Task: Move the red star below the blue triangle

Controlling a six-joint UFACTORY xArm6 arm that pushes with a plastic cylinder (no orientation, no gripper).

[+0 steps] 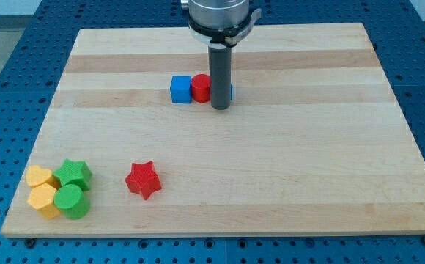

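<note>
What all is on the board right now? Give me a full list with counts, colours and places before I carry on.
red star: 1, red, lower left of the board, standing alone.
blue cube: 1, blue, upper middle, touching the red block on its right.
red block: 1, red, rounded, between the blue cube and the rod.
blue block: 1, blue, mostly hidden behind the rod; shape cannot be made out.
green blocks: 2, green, bottom left cluster; one star-like, one rounded.
yellow blocks: 2, yellow, bottom left corner, one above the other, beside the green ones.
board: 1, light wood, on a blue perforated table.
my tip: 1, dark rod end, just right of the red block, far from the red star.
</note>
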